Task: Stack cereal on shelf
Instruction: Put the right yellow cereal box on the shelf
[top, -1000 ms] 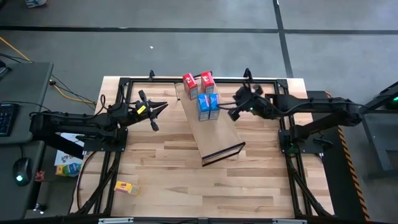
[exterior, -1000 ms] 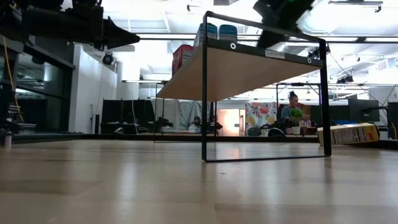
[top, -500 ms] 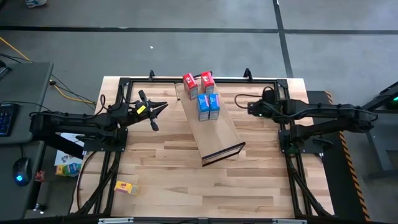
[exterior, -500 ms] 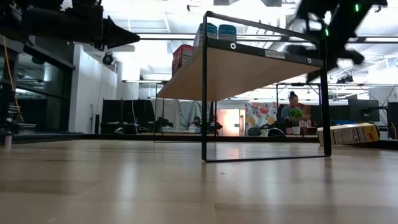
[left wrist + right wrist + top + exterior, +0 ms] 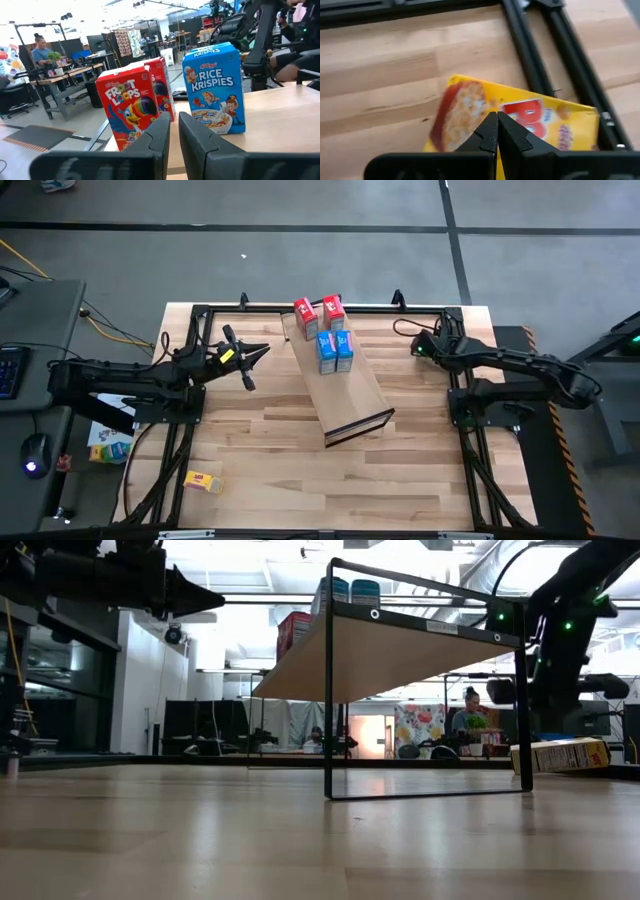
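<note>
The shelf stands raised on thin dark frame legs, slanting across the table's middle. Two red cereal boxes and two blue ones stand upright on its far end. My left gripper hangs level to their left, shut to a narrow slit with nothing in it, facing a red box and a blue box. My right gripper is shut and points down over a yellow cereal box lying flat at the table's far right. I see no touch.
Another yellow box lies flat near the table's front left corner. Dark frame rails run along the table's edges, one right beside the yellow box under my right gripper. The table's near half is mostly bare wood. A person sits in the room behind.
My right gripper has drawn away from beside the blue boxes on the shelf toward the table's right edge and has come down over the yellow box there. It has rolled and tipped downward on the way and stayed shut. The boxes on the shelf have not moved.
</note>
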Robot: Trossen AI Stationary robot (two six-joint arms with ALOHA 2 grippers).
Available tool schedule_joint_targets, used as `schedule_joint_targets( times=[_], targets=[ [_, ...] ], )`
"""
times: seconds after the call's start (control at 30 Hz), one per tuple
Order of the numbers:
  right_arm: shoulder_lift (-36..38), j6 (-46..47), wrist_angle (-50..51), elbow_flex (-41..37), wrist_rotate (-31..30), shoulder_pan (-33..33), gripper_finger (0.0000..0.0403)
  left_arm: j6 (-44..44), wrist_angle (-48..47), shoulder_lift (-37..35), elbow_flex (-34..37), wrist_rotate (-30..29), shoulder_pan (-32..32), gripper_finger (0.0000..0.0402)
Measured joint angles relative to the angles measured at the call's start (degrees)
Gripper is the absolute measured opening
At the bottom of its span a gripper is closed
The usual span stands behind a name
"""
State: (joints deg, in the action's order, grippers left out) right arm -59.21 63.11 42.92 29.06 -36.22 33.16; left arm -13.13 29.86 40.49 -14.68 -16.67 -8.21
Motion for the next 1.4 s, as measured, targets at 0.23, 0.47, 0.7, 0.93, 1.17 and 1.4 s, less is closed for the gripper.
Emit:
schedule_joint_targets(
  times=[0.23, 0.47, 0.7, 0.93, 1.17, 1.4],
  targets=[
    [-5.6, -0.2, -6.1, 0.0, -0.8, 1.7, 0.0000, 0.0, 0.0, 0.0, 0.0, 0.0, 0.0, 0.0033],
    [-11.8, -5.1, -13.5, 0.1, 1.0, 2.8, 0.0000, -0.3, 0.0, 0.0, 0.0, 0.0, 0.0, 0.0033],
    [-12.3, -21.0, -19.5, 0.2, 11.0, -1.4, 0.0000, -2.5, 0.0, 0.0, 0.0, -0.1, 0.0, 0.0033],
    [-12.0, -28.0, -10.6, 0.7, 19.6, -9.2, 0.0000, -3.3, 0.0, 0.0, 0.0, -0.6, 0.0, 0.0033],
    [-7.0, -22.5, 0.7, 0.3, 25.5, -19.7, 0.0000, -4.1, 0.0, 0.0, 0.0, -0.7, 0.0, 0.0033],
    [2.6, -12.5, 4.2, -0.2, 31.8, -30.7, 0.0000, -4.1, 0.1, 0.0, 0.0, -0.7, 0.0, 0.0033]
  ],
)
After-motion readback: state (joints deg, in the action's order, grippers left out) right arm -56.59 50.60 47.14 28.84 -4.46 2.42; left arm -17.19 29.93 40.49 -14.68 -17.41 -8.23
